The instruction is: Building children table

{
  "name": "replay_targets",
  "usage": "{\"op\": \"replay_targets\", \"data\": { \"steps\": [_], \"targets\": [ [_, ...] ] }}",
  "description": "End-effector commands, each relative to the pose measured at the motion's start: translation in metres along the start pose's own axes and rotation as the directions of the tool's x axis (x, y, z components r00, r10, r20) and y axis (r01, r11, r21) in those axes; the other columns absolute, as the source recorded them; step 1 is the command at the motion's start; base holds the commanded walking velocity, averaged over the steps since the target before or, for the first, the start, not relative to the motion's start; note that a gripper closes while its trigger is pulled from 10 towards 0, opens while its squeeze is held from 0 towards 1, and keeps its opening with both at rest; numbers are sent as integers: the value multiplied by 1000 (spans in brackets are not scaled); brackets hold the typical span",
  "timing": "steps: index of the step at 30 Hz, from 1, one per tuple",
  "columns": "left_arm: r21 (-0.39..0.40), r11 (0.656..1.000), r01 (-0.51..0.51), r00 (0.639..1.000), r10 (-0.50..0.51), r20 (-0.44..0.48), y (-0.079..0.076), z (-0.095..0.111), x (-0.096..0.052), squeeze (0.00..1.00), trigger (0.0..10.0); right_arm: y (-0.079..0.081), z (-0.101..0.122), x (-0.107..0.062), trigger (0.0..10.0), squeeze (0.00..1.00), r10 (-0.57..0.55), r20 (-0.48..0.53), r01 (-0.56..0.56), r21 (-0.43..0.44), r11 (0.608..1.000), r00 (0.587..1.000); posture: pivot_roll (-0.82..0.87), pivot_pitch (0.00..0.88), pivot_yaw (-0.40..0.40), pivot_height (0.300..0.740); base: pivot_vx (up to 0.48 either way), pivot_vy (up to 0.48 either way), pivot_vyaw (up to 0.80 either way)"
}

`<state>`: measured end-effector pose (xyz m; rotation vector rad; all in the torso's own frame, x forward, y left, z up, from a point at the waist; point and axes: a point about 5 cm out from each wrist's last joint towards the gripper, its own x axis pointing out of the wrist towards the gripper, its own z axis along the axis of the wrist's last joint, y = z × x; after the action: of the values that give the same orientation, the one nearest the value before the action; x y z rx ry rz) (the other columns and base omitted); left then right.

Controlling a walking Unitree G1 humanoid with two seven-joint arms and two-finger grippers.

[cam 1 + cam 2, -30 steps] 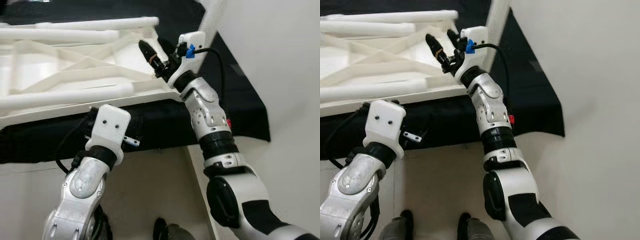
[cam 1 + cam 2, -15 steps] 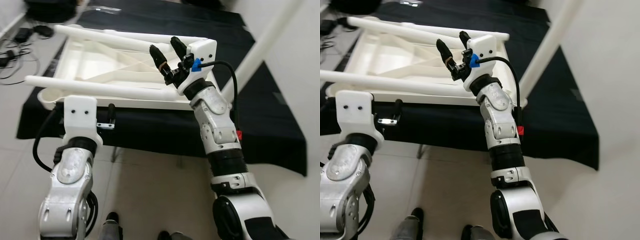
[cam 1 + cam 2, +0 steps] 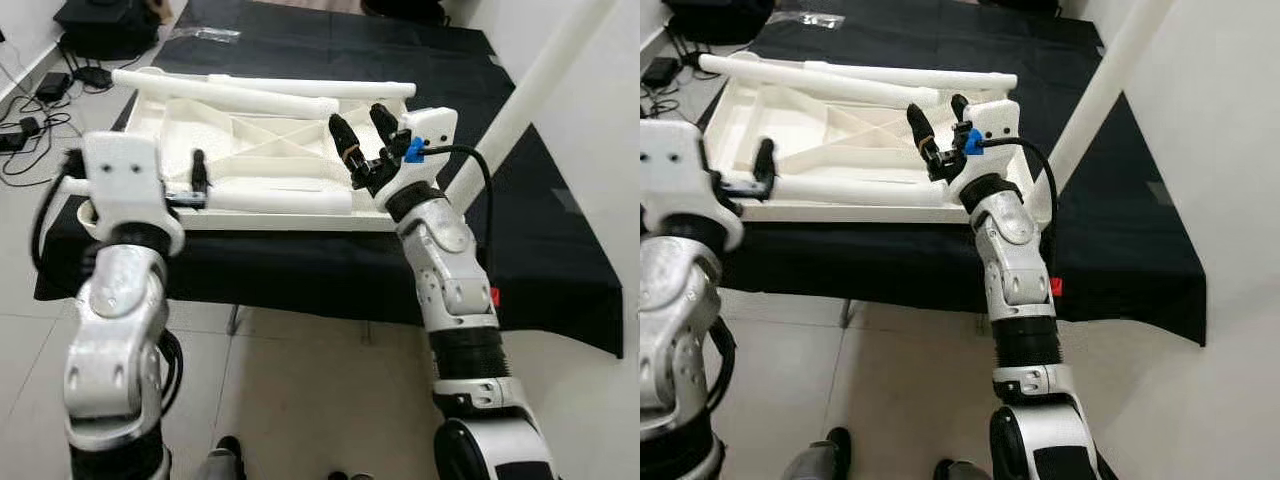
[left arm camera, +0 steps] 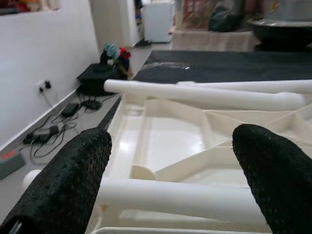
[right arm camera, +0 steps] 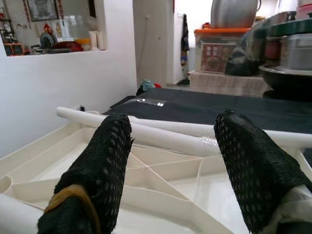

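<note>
While the white tabletop (image 3: 250, 150) lies upside down on the black-covered table (image 3: 330, 265), ribbed underside up, we see from the left eye view why both arms reach over its near edge: that face is where the legs go. Two white tube legs (image 3: 225, 92) rest across the far side and a third white tube (image 3: 280, 200) along the near rim. Our left gripper (image 3: 198, 185) hangs at the near left corner, just above that near tube, while our right gripper (image 3: 362, 140) hovers over the near right corner, fingers spread and holding nothing. A long white pole (image 3: 530, 95) leans up at the right.

In the right eye view, the same layout holds; the right gripper (image 3: 936, 130) is poised above the tabletop's ribs, touching nothing that we can see.

From the left wrist view, the left gripper's fingers (image 4: 68, 180) stand wide apart with the near tube (image 4: 180, 197) between and beyond them, ungrasped. We judge this a reach over that leg towards the far legs.

From the right wrist view, the right gripper's fingers (image 5: 97, 165) are also parted, framing the far legs (image 5: 161, 136) and the cross ribs (image 5: 165, 180) below.
</note>
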<state>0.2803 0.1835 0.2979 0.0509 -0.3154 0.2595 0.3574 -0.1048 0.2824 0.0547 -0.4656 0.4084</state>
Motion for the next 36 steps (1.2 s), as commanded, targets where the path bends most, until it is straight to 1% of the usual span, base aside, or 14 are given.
{"op": "replay_targets", "data": {
  "steps": [1, 5, 9, 10, 15, 16, 18, 19, 22, 24, 25, 27, 31, 36],
  "targets": [
    [-12, 999, -30, 999, 30, -32, 6, -4, 3, 0, 10000, 0, -2, -4, 10000, 0, -4, -9, 5, 19, 1000, 1000, 66, 173, -135, 740, 0, 0, 0],
    [-117, 985, -124, 992, 125, 7, 13, 10, 17, 0, 10000, 0, -6, -5, 10000, 0, 0, -23, 1, 26, 1000, 1000, 74, 174, -135, 740, 0, 0, 0],
    [-327, 911, -251, 963, 268, 7, 19, 22, 34, 0, 10000, -1, -9, -4, 10000, 0, 1, -46, 0, 24, 1000, 999, 74, 173, -139, 740, 0, 0, 0],
    [-327, 911, -251, 963, 268, 7, 19, 22, 34, 0, 10000, -1, -9, -4, 10000, 0, 1, -46, 0, 24, 1000, 999, 74, 173, -139, 740, 0, 0, 0],
    [-567, 754, -332, 941, 306, -143, 21, 10, 58, 0, 10000, 2, -12, -5, 10000, 0, 7, -78, -5, 25, 1000, 997, 72, 175, -134, 740, 0, 0, 0],
    [-567, 754, -332, 941, 306, -143, 21, 10, 58, 0, 10000, 2, -12, -5, 10000, 0, 7, -78, -5, 25, 1000, 997, 72, 175, -134, 740, 0, 0, 0],
    [-668, 644, -373, 928, 274, -253, 24, -6, 72, 0, 10000, 3, -13, -6, 10000, 0, 7, -90, -5, 26, 1000, 996, 69, 180, -128, 740, 0, 0, 0],
    [-685, 619, -384, 923, 249, -292, 22, -14, 77, 0, 10000, 3, -13, -7, 10000, 0, 7, -95, -4, 25, 1000, 995, 66, 184, -125, 740, 0, 0, 0],
    [-690, 610, -389, 921, 235, -312, 21, -18, 80, 0, 10000, 3, -13, -7, 10000, 0, 6, -98, -4, 24, 1000, 995, 65, 186, -124, 740, 0, 0, 0],
    [-744, 531, -407, 911, 180, -370, 10, -24, 91, 0, 10000, 3, -15, -9, 10000, 0, -2, -112, 5, 32, 999, 994, 61, 203, -120, 740, 0, 0, 0],
    [-744, 531, -407, 911, 180, -370, 10, -24, 91, 0, 10000, 3, -15, -9, 10000, 0, -2, -112, 5, 32, 999, 994, 61, 203, -120, 740, 0, 0, 0],
    [-789, 445, -424, 902, 128, -413, -1, -24, 99, 0, 10000, 3, -17, -11, 10000, 0, -5, -124, 10, 43, 999, 992, 60, 210, -118, 740, 0, 0, 0],
    [-832, 384, -400, 912, 82, -401, -15, -9, 108, 0, 10000, 3, -17, -11, 10000, 0, -6, -132, 13, 49, 999, 991, 58, 219, -113, 740, 0, 0, 0],
    [-857, 333, -395, 915, 57, -400, -25, 3, 113, 0, 10000, 3, -19, -11, 10000, 0, -9, -140, 17, 58, 998, 990, 57, 221, -114, 740, 0, 0, 0]
  ]
}}
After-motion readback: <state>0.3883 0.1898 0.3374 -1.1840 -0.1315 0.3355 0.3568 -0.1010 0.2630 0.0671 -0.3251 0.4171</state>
